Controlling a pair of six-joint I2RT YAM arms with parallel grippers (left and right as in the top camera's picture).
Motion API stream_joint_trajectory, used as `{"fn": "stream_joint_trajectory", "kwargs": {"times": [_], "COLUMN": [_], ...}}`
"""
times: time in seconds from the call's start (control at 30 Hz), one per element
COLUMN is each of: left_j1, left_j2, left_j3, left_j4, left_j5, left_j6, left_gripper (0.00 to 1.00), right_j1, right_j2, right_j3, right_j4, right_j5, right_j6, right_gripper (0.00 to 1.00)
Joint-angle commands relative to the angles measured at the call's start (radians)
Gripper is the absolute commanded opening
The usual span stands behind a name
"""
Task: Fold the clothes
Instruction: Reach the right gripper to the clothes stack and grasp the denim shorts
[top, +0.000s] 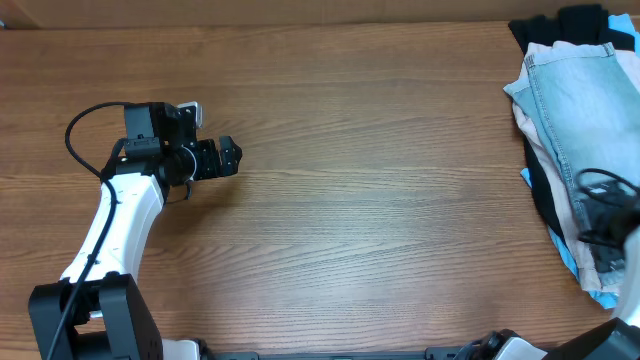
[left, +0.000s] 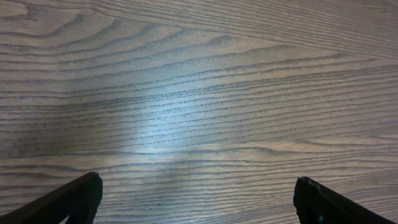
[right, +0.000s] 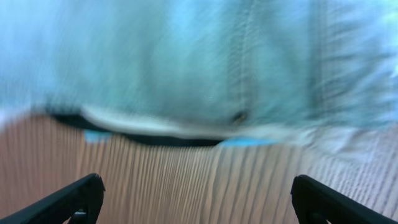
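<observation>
Overhead, denim shorts (top: 580, 110) top the pile (top: 556, 205) (far right).

Faded light-blue denim shorts (top: 585, 110) lie flat atop the right-edge pile.

Our left arm (top: 120, 215) reaches up from the near left corner and bends at the wrist, so the left gripper (top: 232, 157) points toward the right. In its wrist view, the left gripper (left: 198, 182) has its fingers (left: 74, 199) spread wide. Our right arm (top: 628, 338) shows only at the far right edge. The right gripper (right: 198, 182) likewise has its fingers (right: 74, 198) set wide apart.
</observation>
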Motion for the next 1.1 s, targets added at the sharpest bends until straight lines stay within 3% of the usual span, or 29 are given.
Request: {"fn": "stream_joint_trajectory", "kwargs": {"times": [0.0, 0.2, 0.5, 0.67, 0.9, 1.0, 1.07], "left_j1": [0.003, 0.003, 0.003, 0.003, 0.003, 0.003, 0.003], "left_j2": [0.002, 0.002, 0.002, 0.002, 0.002, 0.002, 0.002], "left_j3": [0.021, 0.021, 0.021, 0.021, 0.021, 0.021, 0.021], "left_j4": [0.016, 0.080, 0.100, 0.099, 0.099, 0.099, 0.100], "left_j5": [0.019, 0.020, 0.020, 0.020, 0.020, 0.020, 0.020], "left_j6": [-0.011, -0.015, -0.015, -0.015, -0.015, -0.015, -0.015], "left_gripper": [1.00, 1.00, 1.00, 1.00, 1.00, 1.00, 1.00], "right_j1": [-0.102, -0.187, -0.189, -0.188, -0.189, -0.188, -0.188], "right_j2": [-0.010, -0.009, -0.007, 0.034, 0.123, 0.124, 0.124], "right_j3": [-0.011, -0.134, -0.222, -0.222, -0.222, -0.222, -0.222], "right_j4": [0.011, 0.108, 0.229, 0.244, 0.254, 0.263, 0.269], "right_j5": [0.027, 0.044, 0.092, 0.092, 0.096, 0.090, 0.070], "right_j6": [0.044, 0.077, 0.074, 0.073, 0.072, 0.072, 0.065], "right_gripper": [1.00, 1.00, 0.98, 0.72, 0.66, 0.47, 0.18]}}
